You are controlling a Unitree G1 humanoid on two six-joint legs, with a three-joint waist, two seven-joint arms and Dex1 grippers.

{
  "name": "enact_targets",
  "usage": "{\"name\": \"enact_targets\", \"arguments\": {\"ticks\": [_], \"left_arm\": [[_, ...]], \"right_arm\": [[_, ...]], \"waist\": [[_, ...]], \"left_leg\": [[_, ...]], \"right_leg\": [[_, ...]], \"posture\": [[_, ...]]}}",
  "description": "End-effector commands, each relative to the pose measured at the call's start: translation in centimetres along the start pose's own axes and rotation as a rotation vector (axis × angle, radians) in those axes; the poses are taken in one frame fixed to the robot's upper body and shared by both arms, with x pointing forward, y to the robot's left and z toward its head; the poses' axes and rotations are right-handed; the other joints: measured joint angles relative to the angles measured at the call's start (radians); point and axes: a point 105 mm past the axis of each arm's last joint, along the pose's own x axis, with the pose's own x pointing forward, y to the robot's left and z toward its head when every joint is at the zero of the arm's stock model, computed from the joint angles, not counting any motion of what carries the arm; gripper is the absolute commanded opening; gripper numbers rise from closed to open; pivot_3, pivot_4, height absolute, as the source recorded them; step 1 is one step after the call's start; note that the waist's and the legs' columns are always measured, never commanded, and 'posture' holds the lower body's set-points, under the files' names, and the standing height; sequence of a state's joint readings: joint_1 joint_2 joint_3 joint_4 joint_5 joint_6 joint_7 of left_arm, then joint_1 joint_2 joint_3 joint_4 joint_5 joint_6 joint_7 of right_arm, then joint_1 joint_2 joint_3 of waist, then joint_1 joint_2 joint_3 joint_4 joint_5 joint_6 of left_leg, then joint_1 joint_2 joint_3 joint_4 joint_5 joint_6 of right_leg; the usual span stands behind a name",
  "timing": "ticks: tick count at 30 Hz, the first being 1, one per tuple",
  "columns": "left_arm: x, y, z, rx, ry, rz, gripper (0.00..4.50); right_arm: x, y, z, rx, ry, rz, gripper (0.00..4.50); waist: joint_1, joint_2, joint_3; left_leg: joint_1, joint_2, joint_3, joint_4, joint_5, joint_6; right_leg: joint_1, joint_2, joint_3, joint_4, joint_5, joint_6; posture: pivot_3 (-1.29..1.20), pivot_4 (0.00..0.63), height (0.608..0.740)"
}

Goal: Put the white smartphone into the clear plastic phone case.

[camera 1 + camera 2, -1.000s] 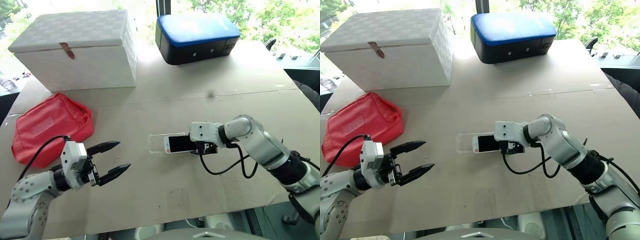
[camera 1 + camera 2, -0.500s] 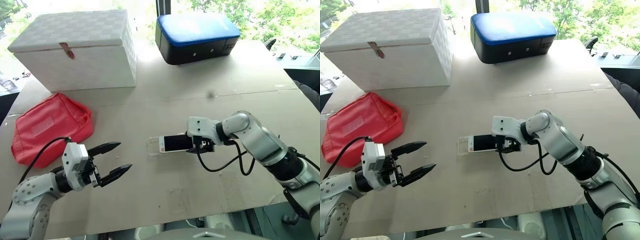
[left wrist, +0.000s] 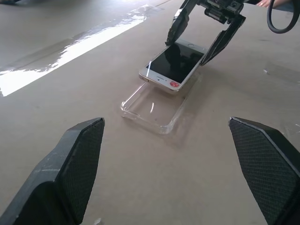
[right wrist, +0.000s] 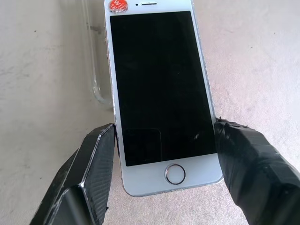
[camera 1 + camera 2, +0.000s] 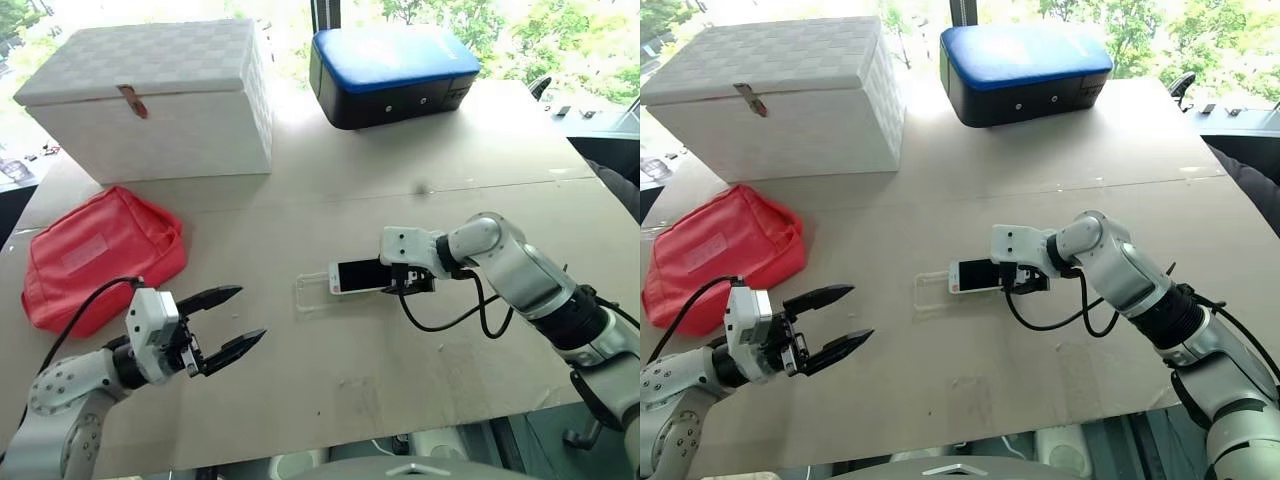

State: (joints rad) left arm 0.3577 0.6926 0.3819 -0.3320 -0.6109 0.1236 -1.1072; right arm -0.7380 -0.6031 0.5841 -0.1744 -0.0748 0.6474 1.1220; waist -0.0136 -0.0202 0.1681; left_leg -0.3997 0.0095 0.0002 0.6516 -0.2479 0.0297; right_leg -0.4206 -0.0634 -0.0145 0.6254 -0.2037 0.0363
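While gripping one phone by its long edges between right fingers, hovering tilted over one case lying on surface; left fingers spreading open, empty.

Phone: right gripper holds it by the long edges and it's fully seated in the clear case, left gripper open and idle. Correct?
Not seated. In the left wrist view the white smartphone is tilted, only its near end over the clear plastic phone case, most of the case still uncovered. The right gripper does grip its long edges; the left gripper is open and idle.
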Motion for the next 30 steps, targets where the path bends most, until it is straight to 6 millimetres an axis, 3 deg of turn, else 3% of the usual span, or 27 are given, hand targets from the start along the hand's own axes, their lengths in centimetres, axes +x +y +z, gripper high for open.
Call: {"name": "enact_targets", "arguments": {"ticks": [1, 30], "left_arm": [[0.1, -0.3, 0.7, 0.040, -0.018, -0.003, 4.35], [0.0, -0.3, 0.5, 0.040, -0.013, -0.005, 4.35]], "right_arm": [[-0.6, -0.3, 0.8, -0.059, -0.008, -0.006, 2.76], [-1.0, 0.9, 2.1, -0.015, -0.053, 0.046, 2.76]], "waist": [[0.000, 0.000, 0.000], [0.000, 0.000, 0.000]], "left_leg": [[0.000, 0.000, 0.000, 0.000, 0.000, 0.000], [0.000, 0.000, 0.000, 0.000, 0.000, 0.000]], "right_leg": [[0.000, 0.000, 0.000, 0.000, 0.000, 0.000], [0.000, 0.000, 0.000, 0.000, 0.000, 0.000]], "posture": [[0.00, 0.150, 0.740], [0.00, 0.150, 0.740]]}}
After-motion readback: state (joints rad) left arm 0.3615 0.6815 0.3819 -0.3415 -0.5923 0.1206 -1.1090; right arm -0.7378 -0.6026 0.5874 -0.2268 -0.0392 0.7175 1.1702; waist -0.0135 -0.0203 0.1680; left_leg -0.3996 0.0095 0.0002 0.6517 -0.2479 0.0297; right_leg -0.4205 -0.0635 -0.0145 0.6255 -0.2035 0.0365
